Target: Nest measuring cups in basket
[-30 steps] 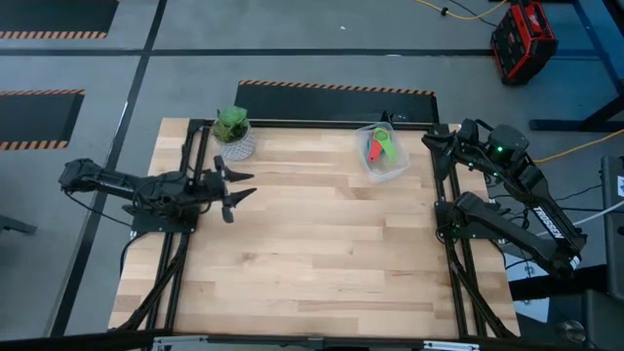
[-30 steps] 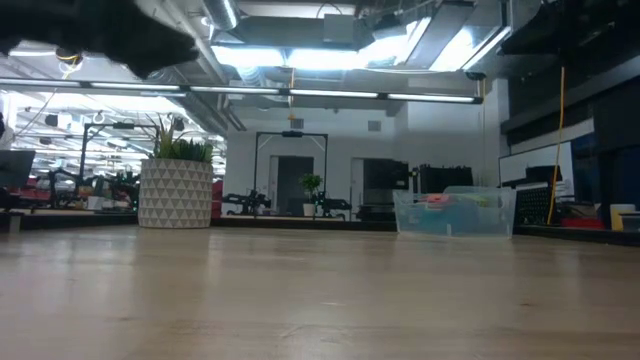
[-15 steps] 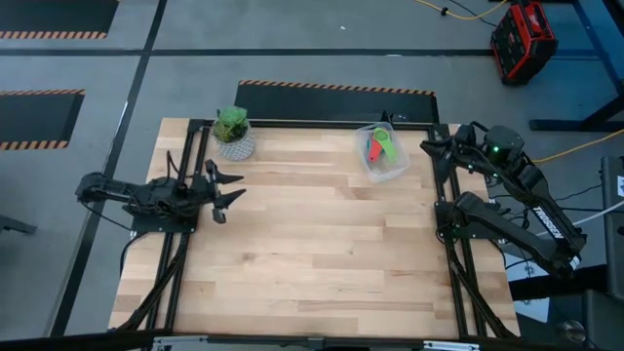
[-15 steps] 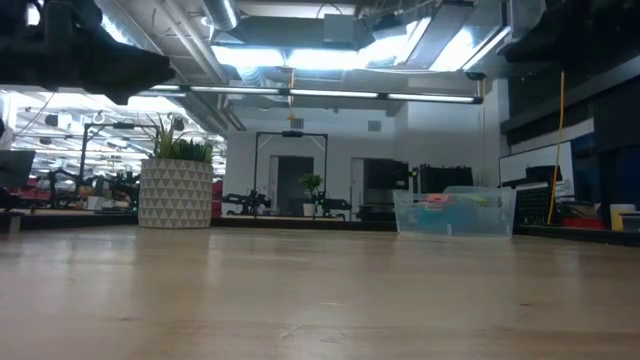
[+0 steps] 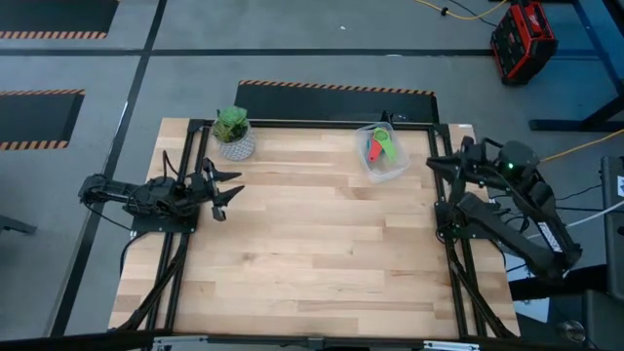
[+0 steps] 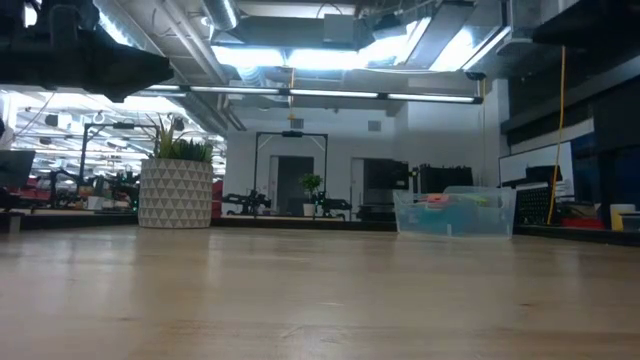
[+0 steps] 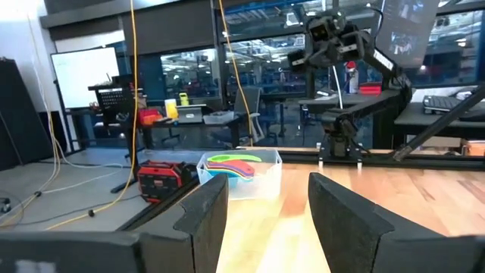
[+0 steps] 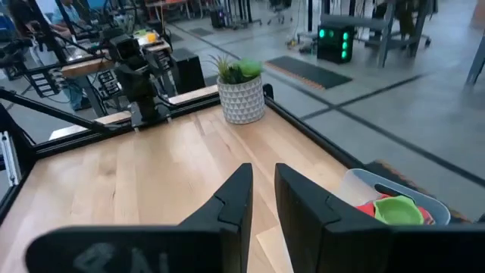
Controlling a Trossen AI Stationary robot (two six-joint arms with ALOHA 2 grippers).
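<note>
Looking at your left gripper [image 5: 222, 185], you see its fingers spread apart and holding nothing, by the table's [image 5: 312, 253] left edge. Your right gripper [image 8: 261, 199] is almost pressed together, empty, near the basket [image 5: 382, 153]. The measuring cups [image 5: 378, 147] sit inside that basket.

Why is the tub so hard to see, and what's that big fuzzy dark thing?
Low view: the clear tub blends into the room behind it, bright ceiling lights glare above, and the dark arm at the top left is close and blurred. Left wrist view: the left pincer looks soft too.
</note>
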